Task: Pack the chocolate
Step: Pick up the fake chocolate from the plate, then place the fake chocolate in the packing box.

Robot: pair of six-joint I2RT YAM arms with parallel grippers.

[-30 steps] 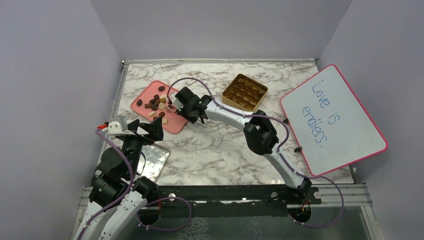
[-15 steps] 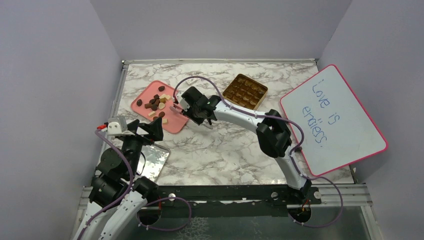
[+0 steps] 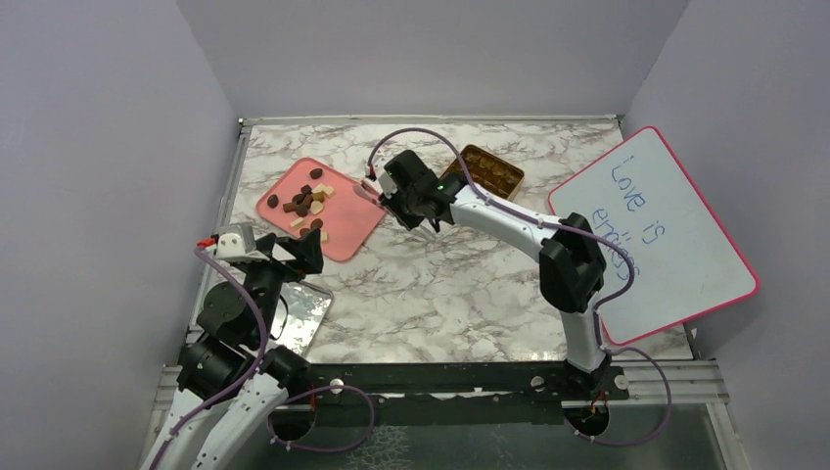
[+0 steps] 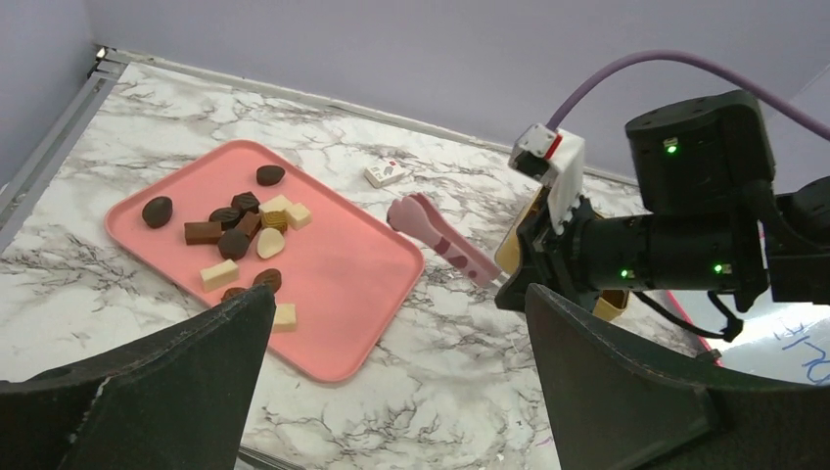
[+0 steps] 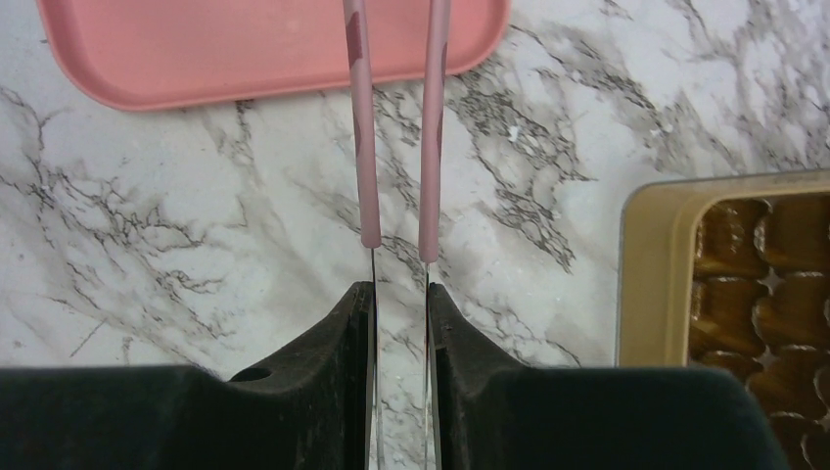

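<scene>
The small chocolate pieces [image 4: 235,233], dark brown with a few cream, lie loose on the flat pink plastic tray [image 4: 338,284], mostly toward its left half. My right gripper [image 5: 399,294] clamps the long pink tweezers [image 5: 363,147], which point at the tray's right rim. The square gold gridded box [image 5: 654,274] sits right of the tray. My left gripper [image 4: 391,392] hangs off the tray's near side, fingers [image 4: 147,382] spread wide, holding nothing
</scene>
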